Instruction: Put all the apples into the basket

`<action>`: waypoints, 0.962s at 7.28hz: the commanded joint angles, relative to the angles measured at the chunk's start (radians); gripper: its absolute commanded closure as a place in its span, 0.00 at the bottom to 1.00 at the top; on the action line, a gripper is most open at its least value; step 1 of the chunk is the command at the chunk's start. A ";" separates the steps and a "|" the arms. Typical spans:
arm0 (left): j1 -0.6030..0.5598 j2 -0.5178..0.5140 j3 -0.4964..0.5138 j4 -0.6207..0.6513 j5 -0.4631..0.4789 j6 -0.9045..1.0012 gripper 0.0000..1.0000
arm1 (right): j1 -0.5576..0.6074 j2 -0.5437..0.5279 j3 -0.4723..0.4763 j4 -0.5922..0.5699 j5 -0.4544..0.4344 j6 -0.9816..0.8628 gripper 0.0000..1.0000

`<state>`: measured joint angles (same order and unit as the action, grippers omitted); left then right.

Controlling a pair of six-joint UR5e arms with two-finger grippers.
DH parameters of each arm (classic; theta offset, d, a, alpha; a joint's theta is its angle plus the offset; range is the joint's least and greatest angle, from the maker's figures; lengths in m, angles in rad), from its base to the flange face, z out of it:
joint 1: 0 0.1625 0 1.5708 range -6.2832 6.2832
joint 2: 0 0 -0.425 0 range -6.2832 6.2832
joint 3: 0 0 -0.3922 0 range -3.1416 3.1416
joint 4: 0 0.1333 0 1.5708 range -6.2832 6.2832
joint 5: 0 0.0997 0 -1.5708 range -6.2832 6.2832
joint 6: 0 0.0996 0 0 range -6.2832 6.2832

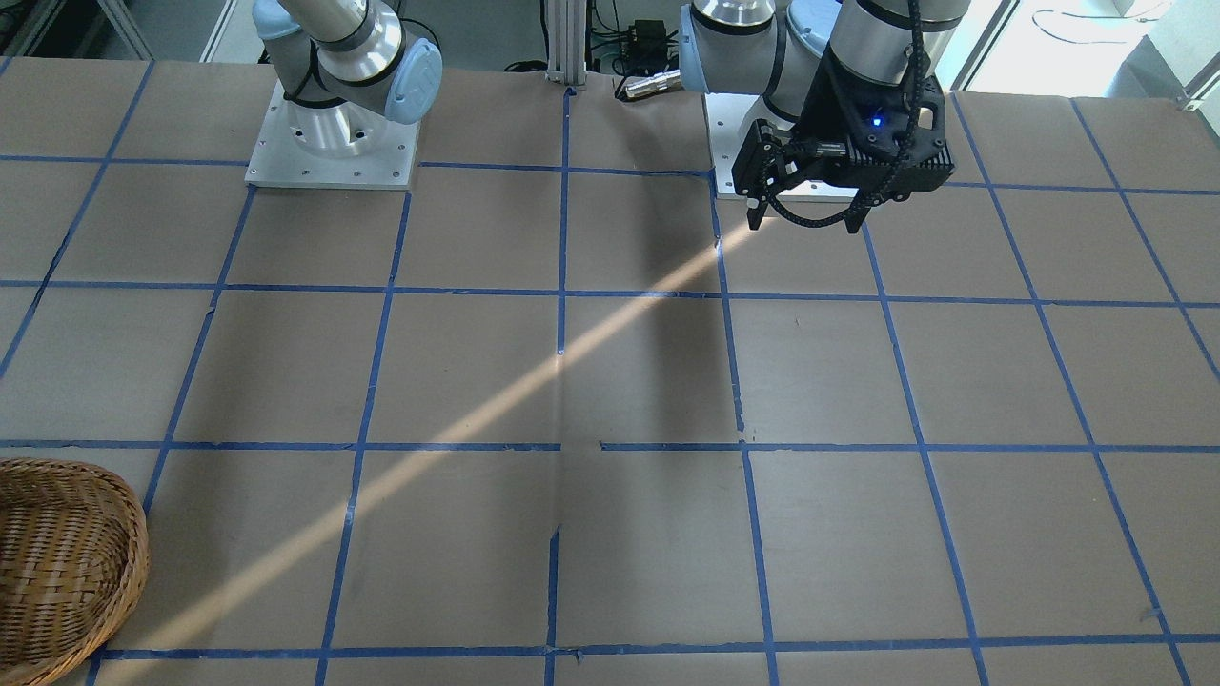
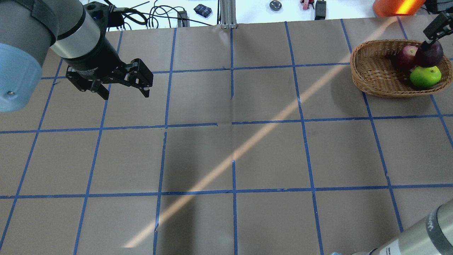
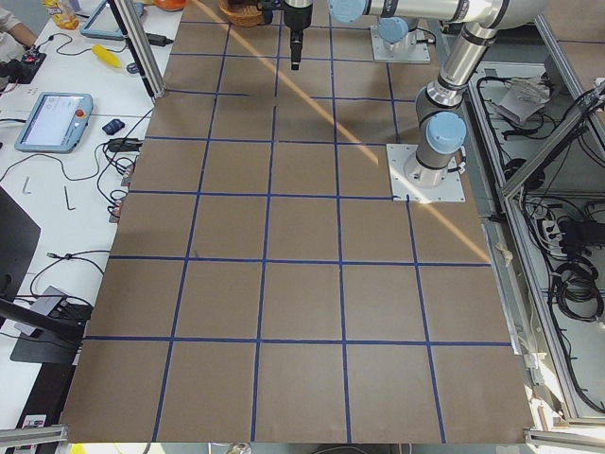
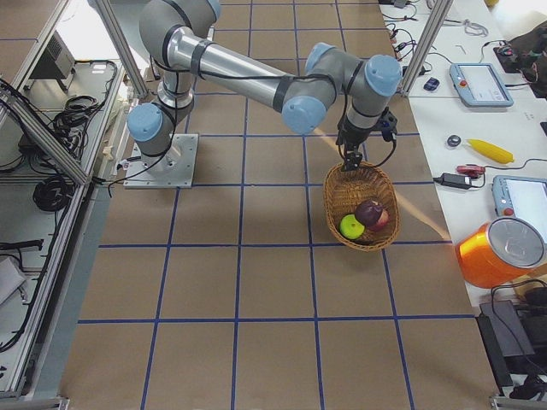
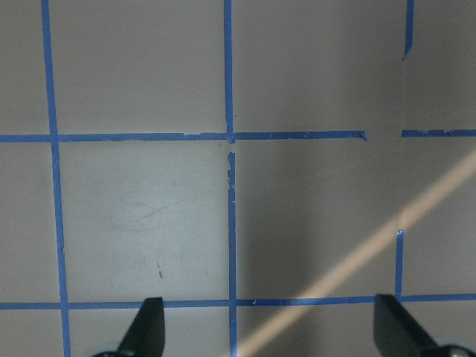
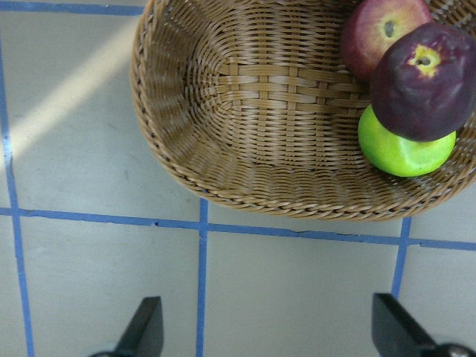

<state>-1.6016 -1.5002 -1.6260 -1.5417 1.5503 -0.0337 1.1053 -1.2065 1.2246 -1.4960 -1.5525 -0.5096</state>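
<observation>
Right gripper [image 6: 269, 335]: the two black fingertips [image 6: 145, 327] stand wide apart with nothing between them. They hang above the table [image 6: 297, 297], just short of a blue tape line [image 6: 297, 232].

Ahead of the fingertips, just past that line, is the basket [image 6: 223, 190]. It is light-brown woven wicker, rounded, with a braided rim and a flat plaited floor. All three apples are inside it, bunched at the end that lies ahead of the fingertip on the wrist view's right.
- Lime-green apple [image 6: 401, 152]: nearest the fingers, smooth and glossy, against the basket wall.
- Purple-maroon apple [image 6: 424, 85]: just beyond the green one, overlapping it and the red one. Its skin is dull, with a yellow spot at the stem.
- Red apple [image 6: 379, 30]: farthest from the fingers, with a paler blush around its stem dimple.

Left gripper [image 5: 271, 331]: the fingers are also spread wide and hold nothing. Below them is only matte brown paper taped into squares. In the overhead view this gripper [image 2: 124, 92] is well apart from the basket [image 2: 371, 76], at the opposite side of the table. A pale streak of light [image 2: 247, 145] runs diagonally between them.
</observation>
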 commanded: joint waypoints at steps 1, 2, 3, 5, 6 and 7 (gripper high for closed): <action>0.000 0.000 0.000 0.000 0.001 0.000 0.00 | 0.105 -0.146 0.160 0.008 0.005 0.203 0.00; 0.000 0.000 0.000 0.000 0.001 0.000 0.00 | 0.152 -0.227 0.256 -0.007 0.003 0.297 0.00; -0.001 0.000 0.000 0.000 0.001 0.000 0.00 | 0.213 -0.305 0.329 -0.009 0.002 0.395 0.00; 0.000 0.000 0.000 0.000 0.001 0.000 0.00 | 0.350 -0.401 0.406 -0.016 -0.015 0.494 0.00; 0.000 0.000 0.000 0.000 0.001 0.000 0.00 | 0.384 -0.409 0.406 -0.015 -0.009 0.555 0.00; 0.000 0.000 0.000 -0.002 0.001 0.000 0.00 | 0.413 -0.421 0.407 -0.015 -0.001 0.601 0.00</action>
<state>-1.6016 -1.5003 -1.6260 -1.5420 1.5509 -0.0338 1.4729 -1.6070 1.6245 -1.5106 -1.5611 0.0282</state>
